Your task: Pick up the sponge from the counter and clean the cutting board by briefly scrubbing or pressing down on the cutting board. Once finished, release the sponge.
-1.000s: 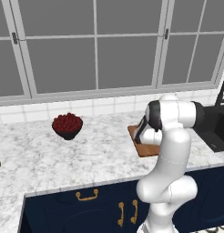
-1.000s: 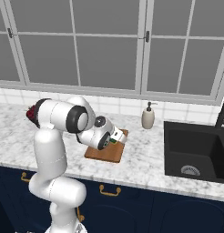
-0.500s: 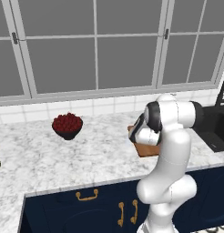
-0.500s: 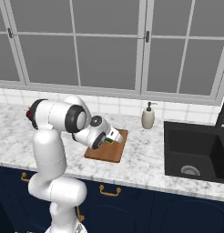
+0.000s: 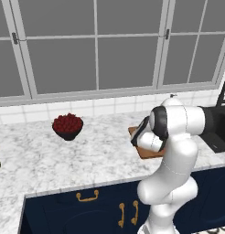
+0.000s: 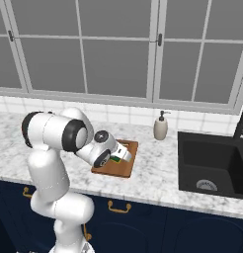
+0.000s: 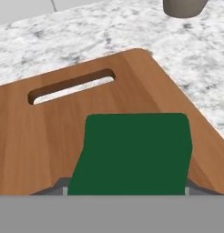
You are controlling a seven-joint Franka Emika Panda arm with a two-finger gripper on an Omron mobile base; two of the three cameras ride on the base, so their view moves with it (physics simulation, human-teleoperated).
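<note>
The brown wooden cutting board [image 6: 127,168] lies on the marbled counter [image 6: 158,183], its slot handle [image 7: 70,85] at the far end in the hand view. My gripper [image 6: 121,155] is low over the board's middle, shut on the sponge [image 7: 134,152]. The sponge's green scouring top faces the hand camera and hides the fingertips. Its green edge [image 6: 115,159] peeks out beside the hand in the right base view. In the left base view the arm covers most of the cutting board [image 5: 146,153] and the gripper. I cannot tell whether the sponge touches the wood.
A beige soap dispenser [image 6: 161,126] stands just behind the board, and its base [image 7: 184,7] shows at the top of the hand view. The black sink [image 6: 212,163] lies to the right. A dark bowl of red fruit [image 5: 67,125] sits well to the left.
The hand has shifted slightly across the board, still gripping the sponge, and the wrist has turned a little. The board has barely moved.
</note>
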